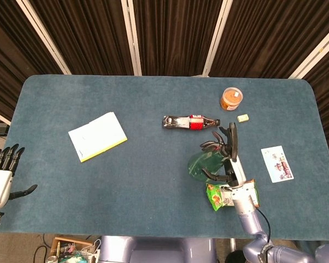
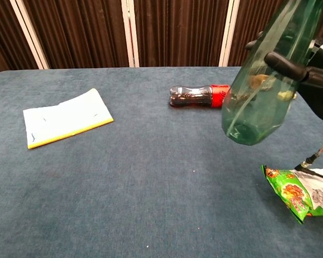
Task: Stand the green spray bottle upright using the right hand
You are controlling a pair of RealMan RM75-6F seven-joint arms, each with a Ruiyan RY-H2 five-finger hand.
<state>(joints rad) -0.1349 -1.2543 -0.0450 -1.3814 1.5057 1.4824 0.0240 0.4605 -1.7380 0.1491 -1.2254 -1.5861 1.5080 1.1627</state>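
The green spray bottle (image 2: pixel 264 86) is a clear green plastic bottle; its top runs out of the chest view's upper edge. My right hand (image 2: pixel 307 75) grips it around the body and holds it above the table, top leaning to the right, base tipped toward the left. In the head view the green spray bottle (image 1: pixel 204 163) shows mostly as its round green base, with my right hand (image 1: pixel 226 156) wrapped around it from the right. My left hand (image 1: pixel 3 175) hangs off the table's left edge, fingers apart and holding nothing.
A cola bottle (image 1: pixel 189 122) lies on its side just behind the spray bottle. A green snack bag (image 2: pixel 299 193) lies under my right forearm. A notebook (image 1: pixel 97 136) sits at the left; an orange jar (image 1: pixel 231 99), a small yellow block (image 1: pixel 242 118) and a card (image 1: pixel 277 163) lie to the right.
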